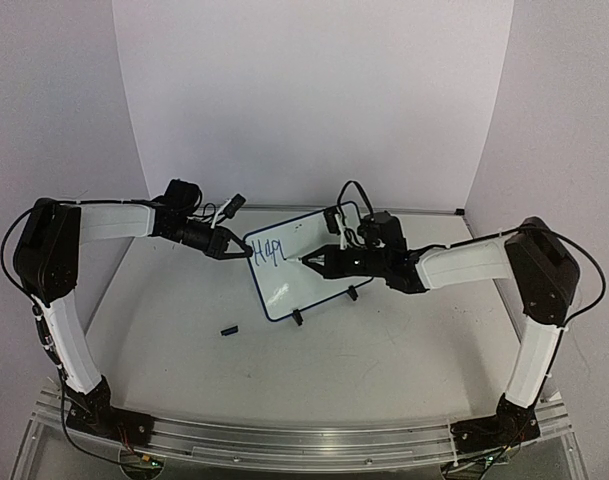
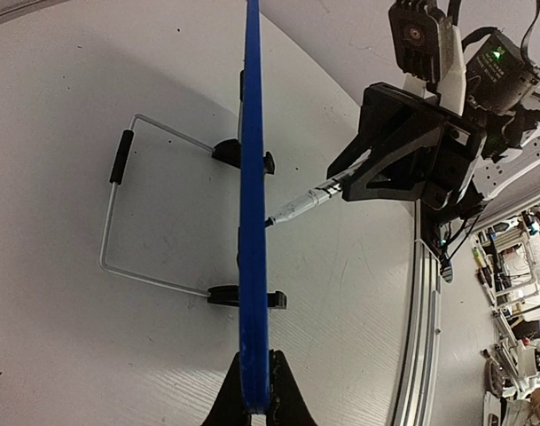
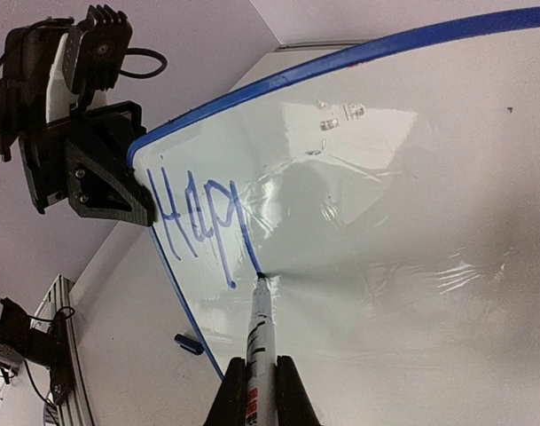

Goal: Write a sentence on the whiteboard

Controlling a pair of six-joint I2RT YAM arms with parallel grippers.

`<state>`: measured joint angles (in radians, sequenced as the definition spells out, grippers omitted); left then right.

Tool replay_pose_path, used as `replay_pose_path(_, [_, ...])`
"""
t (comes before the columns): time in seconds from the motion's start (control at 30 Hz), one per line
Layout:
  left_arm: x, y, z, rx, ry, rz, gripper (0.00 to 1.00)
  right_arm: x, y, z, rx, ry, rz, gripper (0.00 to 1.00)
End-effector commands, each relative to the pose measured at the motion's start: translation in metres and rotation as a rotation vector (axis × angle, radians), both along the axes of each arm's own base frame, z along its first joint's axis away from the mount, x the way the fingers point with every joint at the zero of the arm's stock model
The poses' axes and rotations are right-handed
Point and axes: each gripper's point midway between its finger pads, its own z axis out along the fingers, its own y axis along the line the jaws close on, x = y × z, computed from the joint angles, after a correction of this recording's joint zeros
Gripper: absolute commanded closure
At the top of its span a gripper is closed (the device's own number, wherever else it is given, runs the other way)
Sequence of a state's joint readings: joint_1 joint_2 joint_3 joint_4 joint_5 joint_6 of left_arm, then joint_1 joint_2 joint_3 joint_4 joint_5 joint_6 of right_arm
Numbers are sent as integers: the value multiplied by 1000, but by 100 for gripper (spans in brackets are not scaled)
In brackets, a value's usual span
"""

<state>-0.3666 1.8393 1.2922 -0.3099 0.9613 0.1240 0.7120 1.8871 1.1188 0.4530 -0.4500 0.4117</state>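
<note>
Nearest the camera is the metal rail (image 1: pixel 304 440) with both arm bases bolted on. A bit further in, a little dark cap (image 1: pixel 229 329) lies loose on the table (image 1: pixel 164 350), just off the board's lower left corner.

Mid-table is the whiteboard (image 1: pixel 319 280), standing on its two black clip feet (image 1: pixel 297 318) and turned at an angle. The left gripper (image 1: pixel 246 247) is pinched onto the board's left edge, one finger on each side of the blue rim. You can see that dead-on in the left wrist view, which also shows a wire stand (image 2: pixel 110 222) behind the board.

The right gripper (image 3: pixel 256 395) is clamped on the marker (image 3: pixel 261 342), tip touching the board face. The sentence (image 3: pixel 194 217) reads "Hap" plus one extra downstroke ending at the tip, up in the board's top left corner.

Behind all that is a plain white backdrop (image 1: pixel 314 100).
</note>
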Motion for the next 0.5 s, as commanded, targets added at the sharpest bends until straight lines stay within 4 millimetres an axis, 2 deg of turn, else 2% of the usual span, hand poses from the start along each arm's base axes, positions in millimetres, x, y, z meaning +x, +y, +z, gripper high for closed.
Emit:
replay_pose_path(0.0, [-1, -3, 5, 44, -64, -5, 100, -1, -3, 40, 66, -57, -4, 100])
replay_pose_path(0.1, [0, -3, 6, 44, -66, -5, 100, 1, -2, 59, 93, -90, -5, 100])
replay_pose_path(0.2, [-1, -3, 5, 44, -65, -5, 100, 6, 0, 69, 102, -116, -13, 100])
replay_pose_path(0.47, [-1, -3, 5, 45, -66, -6, 100, 22, 10, 65, 96, -130, -24, 100])
